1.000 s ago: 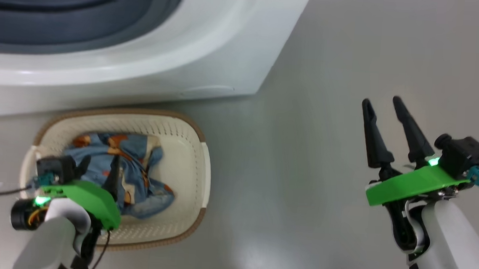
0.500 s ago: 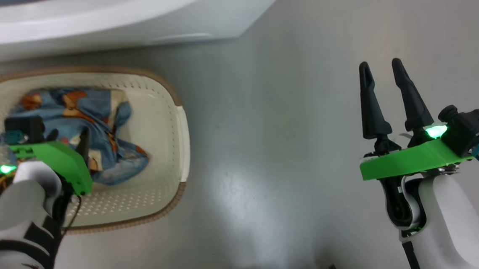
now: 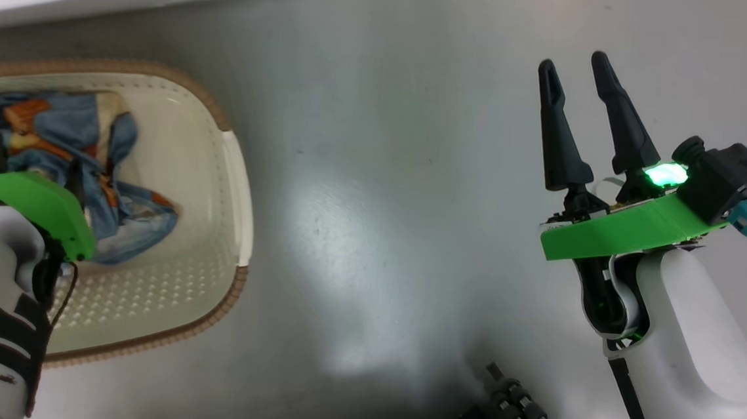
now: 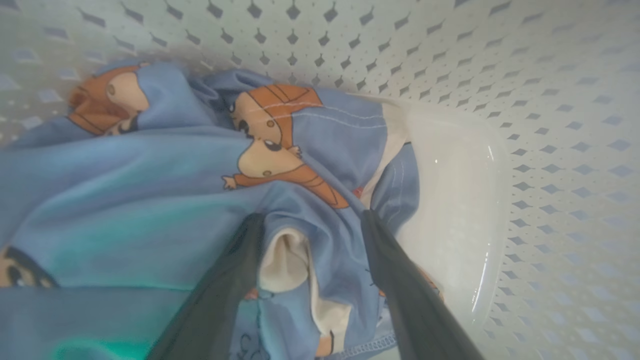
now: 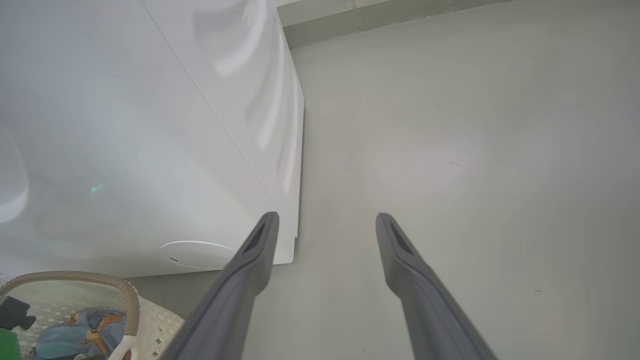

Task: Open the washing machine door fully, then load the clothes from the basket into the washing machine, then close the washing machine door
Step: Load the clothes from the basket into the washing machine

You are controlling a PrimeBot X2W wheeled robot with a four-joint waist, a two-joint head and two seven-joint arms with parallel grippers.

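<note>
The clothes [image 4: 150, 200] lie bunched in the basket [image 3: 234, 180] on the floor [image 3: 383, 171] before the washer [image 5: 125, 125], heap running far-left to near-right. The left claw [image 4: 310, 217] points down into it, wide, astride a fold — the right claw [image 3: 574, 64] hangs wide, fingers pointing forward.

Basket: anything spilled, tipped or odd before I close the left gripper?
Nothing stands out. The cream-white perforated plastic basket with brown woven rim sits level on the grey floor, and the light blue cartoon-print clothes lie bunched inside it. The open left gripper straddles a fold of them.
</note>
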